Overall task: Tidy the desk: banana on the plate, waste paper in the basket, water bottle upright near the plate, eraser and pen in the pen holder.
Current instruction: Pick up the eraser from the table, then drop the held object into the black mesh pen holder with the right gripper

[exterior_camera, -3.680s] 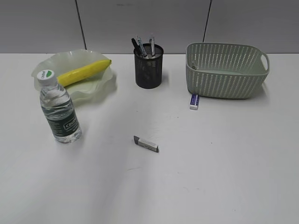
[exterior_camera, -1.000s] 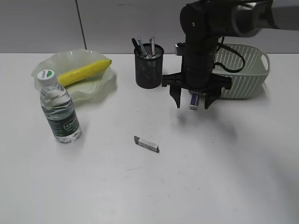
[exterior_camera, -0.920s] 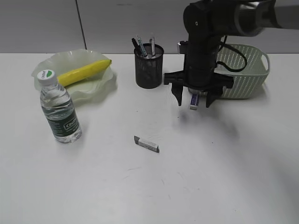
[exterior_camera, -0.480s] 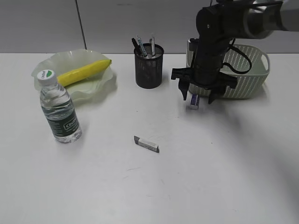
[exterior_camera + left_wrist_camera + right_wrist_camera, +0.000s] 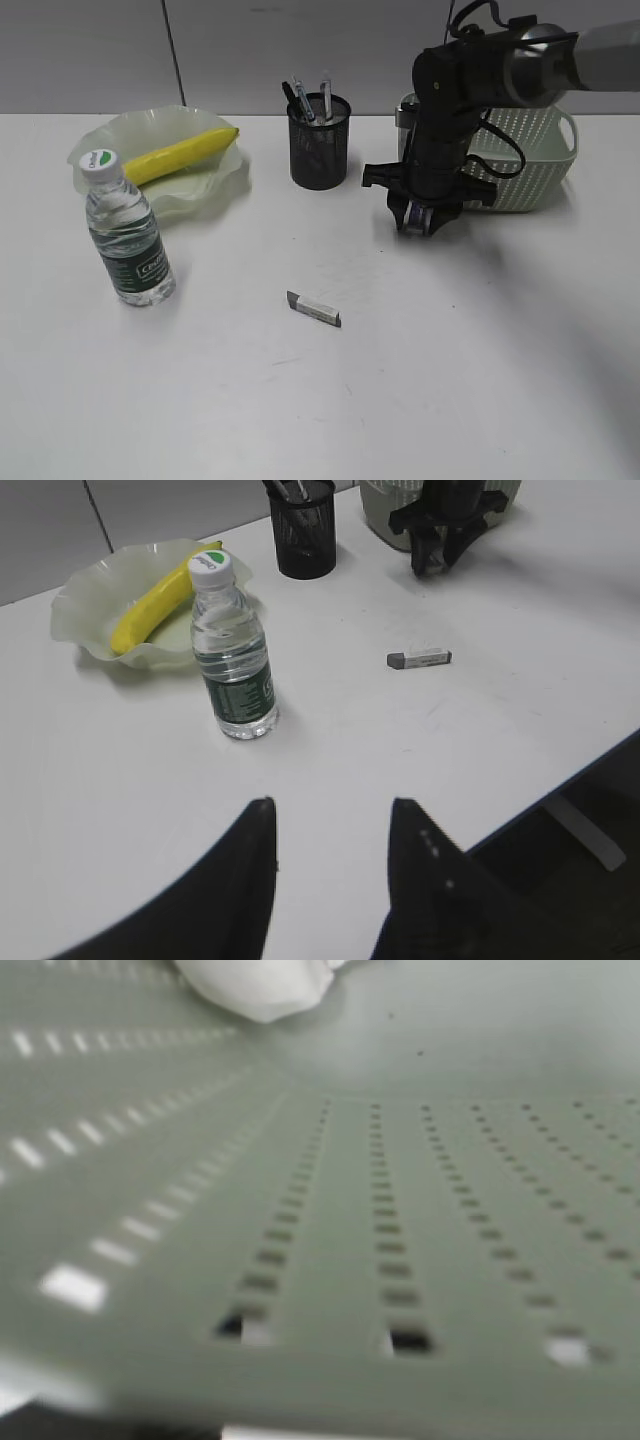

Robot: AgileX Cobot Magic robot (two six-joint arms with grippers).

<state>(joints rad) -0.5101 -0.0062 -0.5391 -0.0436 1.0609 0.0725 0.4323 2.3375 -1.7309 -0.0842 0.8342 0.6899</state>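
The eraser (image 5: 417, 216), a small white block with a blue-purple band, lies on the desk (image 5: 480, 360) just in front of the basket (image 5: 520, 160), its long axis running roughly away from the exterior camera, toward the basket wall. It is straddled by the right gripper (image 5: 421, 216), whose fingers are set down on either side of it; whether the jaws have already clamped on it or are merely close around it cannot be told from the exterior view, and the right wrist view shows only the basket's perforated wall and floor with a white wad of paper (image 5: 262, 982) at the top.

The step in hand is judged to be the pick-up of the eraser. A firm closure across its short sides is called for next, then a lift and a carry left to the pen holder (image 5: 319, 140), where pens already stand.

A second small grey-and-white bar (image 5: 313, 308) lies in mid-desk, pointing left to right. The banana (image 5: 180, 155) is on the plate (image 5: 100, 135); the water bottle (image 5: 125, 232) stands upright nearby.

The left gripper (image 5: 330, 870) is held open above the near desk edge, empty.
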